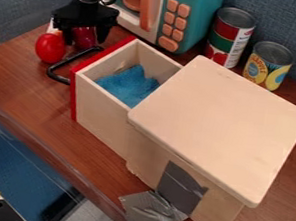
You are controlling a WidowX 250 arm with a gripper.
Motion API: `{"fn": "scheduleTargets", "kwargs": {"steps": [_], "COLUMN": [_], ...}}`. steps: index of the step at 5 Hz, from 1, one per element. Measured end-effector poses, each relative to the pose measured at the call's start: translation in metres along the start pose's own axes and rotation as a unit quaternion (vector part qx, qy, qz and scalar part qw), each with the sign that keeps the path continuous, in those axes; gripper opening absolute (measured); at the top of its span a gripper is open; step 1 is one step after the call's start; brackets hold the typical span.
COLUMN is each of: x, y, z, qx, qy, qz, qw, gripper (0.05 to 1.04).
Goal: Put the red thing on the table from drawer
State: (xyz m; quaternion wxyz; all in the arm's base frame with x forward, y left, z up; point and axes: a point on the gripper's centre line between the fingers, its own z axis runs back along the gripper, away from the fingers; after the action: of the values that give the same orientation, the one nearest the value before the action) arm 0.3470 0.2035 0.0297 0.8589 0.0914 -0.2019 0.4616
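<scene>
The gripper [84, 34] hangs at the upper left, in front of the toy microwave and just beyond the drawer's red front. Its fingers stand apart, with a dark red thing [84, 38] between or just behind them; contact is unclear. Immediately left of that lies a brighter red, rounded thing [50, 48] on the table [20, 77]. The wooden drawer [102, 111] is pulled out toward the left, with a blue cloth [130, 84] inside. Its black handle [59, 76] sticks out below the gripper.
The wooden cabinet [220, 123] takes up the centre and right. A teal toy microwave [191, 22] stands behind the drawer, with a red-and-green can [230, 37] and a yellow can [268, 65] to its right. Silver tape [152, 211] runs from the cabinet's base.
</scene>
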Motion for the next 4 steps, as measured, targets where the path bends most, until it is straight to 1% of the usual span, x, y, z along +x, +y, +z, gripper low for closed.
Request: {"fn": "scheduleTargets", "kwargs": {"steps": [1, 2, 3, 4], "x": [0.002, 0.018, 0.019, 0.002], "y": [-0.001, -0.003, 0.000, -0.002], "z": [0.011, 0.057, 0.091, 0.118], "qx": [-0.004, -0.027, -0.043, -0.033], "qy": [-0.005, -0.040, -0.047, -0.049], "qz": [0.004, 0.015, 0.013, -0.015], "qw": [1.0000, 0.9987, 0.9979, 0.9982], "gripper": [1.006, 0.999, 0.999, 0.999]}}
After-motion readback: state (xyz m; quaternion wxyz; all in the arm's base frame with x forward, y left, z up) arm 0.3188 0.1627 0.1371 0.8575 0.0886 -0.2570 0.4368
